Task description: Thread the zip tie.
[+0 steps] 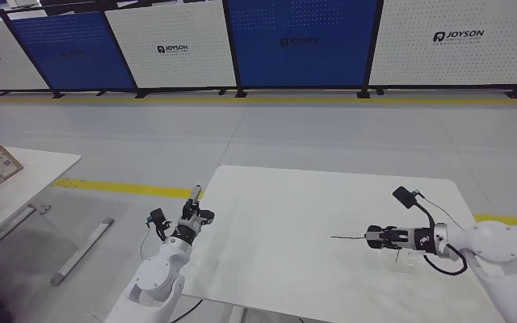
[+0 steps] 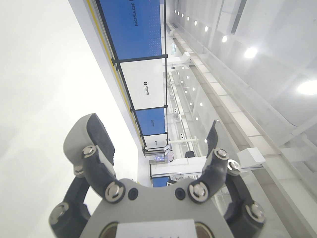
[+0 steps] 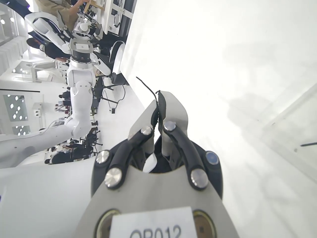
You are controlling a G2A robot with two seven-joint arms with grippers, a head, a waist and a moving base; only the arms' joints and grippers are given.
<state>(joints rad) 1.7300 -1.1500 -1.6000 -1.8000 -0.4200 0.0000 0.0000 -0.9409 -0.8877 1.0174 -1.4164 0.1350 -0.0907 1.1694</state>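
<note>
A thin black zip tie (image 1: 349,237) sticks out from my right gripper (image 1: 370,237) toward the table's middle, well above the white table (image 1: 307,202). In the right wrist view the right gripper (image 3: 158,98) is shut on the zip tie (image 3: 145,86), whose free end curves out past the fingertips. My left gripper (image 1: 195,196) stands at the table's left edge, pointing away from me. In its own view the left gripper (image 2: 153,125) is open, with nothing between its fingers (image 2: 99,132).
A clear plastic holder (image 1: 401,261) sits on the table beneath the right arm's wrist, and in the right wrist view a dark strip (image 3: 308,144) lies by the holder (image 3: 289,122). A second white table (image 1: 32,174) stands at far left.
</note>
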